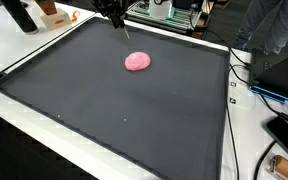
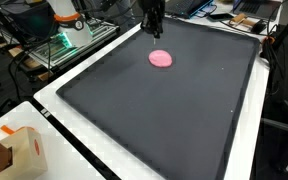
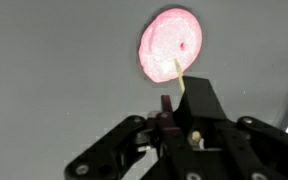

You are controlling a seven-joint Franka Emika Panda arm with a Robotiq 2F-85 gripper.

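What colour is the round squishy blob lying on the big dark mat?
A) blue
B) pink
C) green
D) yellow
B: the round blob on the dark mat shows pink in both exterior views and in the wrist view.

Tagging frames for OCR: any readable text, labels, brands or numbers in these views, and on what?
No text can be read in any view.
The pink disc, the dark mat and the gripper show no lettering.
Any print on the cardboard box is too small and blurred to read.
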